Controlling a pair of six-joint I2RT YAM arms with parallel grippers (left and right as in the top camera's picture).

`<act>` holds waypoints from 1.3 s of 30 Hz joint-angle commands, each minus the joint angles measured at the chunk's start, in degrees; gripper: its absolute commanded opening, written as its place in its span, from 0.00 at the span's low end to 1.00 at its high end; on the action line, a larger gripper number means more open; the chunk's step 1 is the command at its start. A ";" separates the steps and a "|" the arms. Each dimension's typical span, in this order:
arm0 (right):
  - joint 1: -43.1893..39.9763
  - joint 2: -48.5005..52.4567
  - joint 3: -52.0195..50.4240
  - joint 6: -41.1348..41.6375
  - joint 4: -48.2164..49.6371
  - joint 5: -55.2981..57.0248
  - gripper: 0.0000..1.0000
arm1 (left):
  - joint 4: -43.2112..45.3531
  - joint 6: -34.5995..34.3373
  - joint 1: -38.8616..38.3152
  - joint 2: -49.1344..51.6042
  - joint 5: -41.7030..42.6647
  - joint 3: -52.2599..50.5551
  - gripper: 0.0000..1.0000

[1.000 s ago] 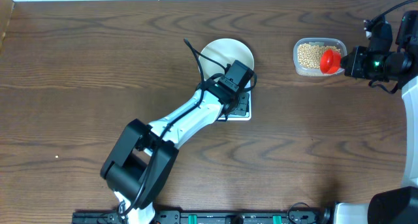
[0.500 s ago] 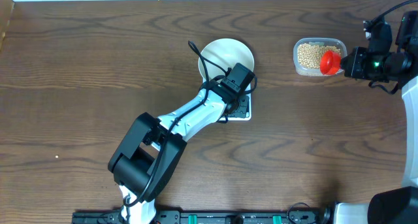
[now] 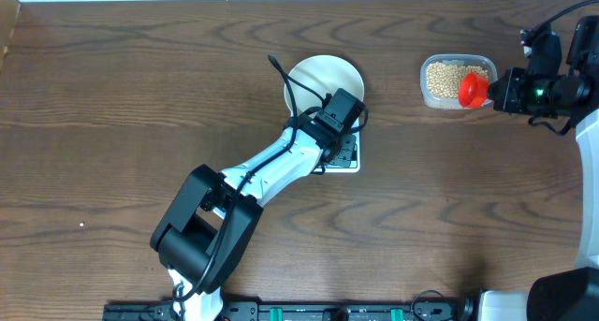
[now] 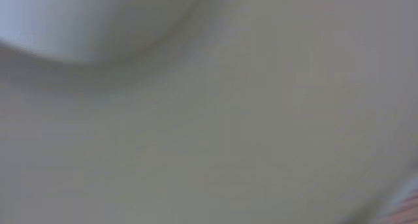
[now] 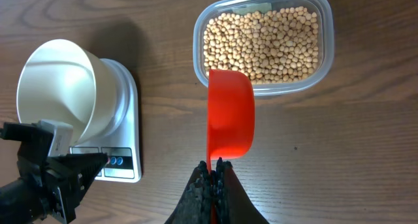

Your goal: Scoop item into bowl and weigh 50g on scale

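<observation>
The white bowl (image 3: pixel 323 78) (image 5: pixel 55 87) stands on the white scale (image 3: pixel 348 160) (image 5: pixel 130 119). My left gripper (image 3: pixel 342 109) sits at the scale's buttons, shut and empty, with its fingers hidden under the wrist. The left wrist view is filled by the blurred white bowl (image 4: pixel 209 119). My right gripper (image 5: pixel 213 164) (image 3: pixel 493 89) is shut on the handle of a red scoop (image 5: pixel 230 113) (image 3: pixel 474 89). No beans show in the scoop, which hovers at the near edge of the clear tub (image 5: pixel 326 34). Pale-tan beans (image 5: pixel 261 44) (image 3: pixel 445 78) fill the tub.
The left arm (image 3: pixel 271 167) stretches diagonally from the front left across the table to the scale. The scale's display and two buttons (image 5: pixel 116 160) face the front edge. Bare brown wood (image 3: pixel 140 96) lies left of the bowl and between scale and tub.
The left arm's lower links and its cable have shifted slightly to the right while its gripper stays at the scale's buttons. The right arm and the scoop have not moved.
</observation>
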 commanded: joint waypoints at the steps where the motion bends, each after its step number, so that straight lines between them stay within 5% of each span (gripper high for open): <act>1: -0.17 0.44 1.05 -1.11 -0.22 -0.13 0.01 | -1.60 1.64 0.07 -3.39 -1.07 0.39 0.08; 16: -0.17 0.44 1.05 -1.31 -0.09 -0.11 0.01 | -9.90 11.85 0.31 -16.57 -1.09 0.39 0.07; 39: -0.15 0.44 1.05 -1.95 0.20 -0.11 0.01 | -15.21 16.81 5.29 -17.25 -0.22 0.37 0.07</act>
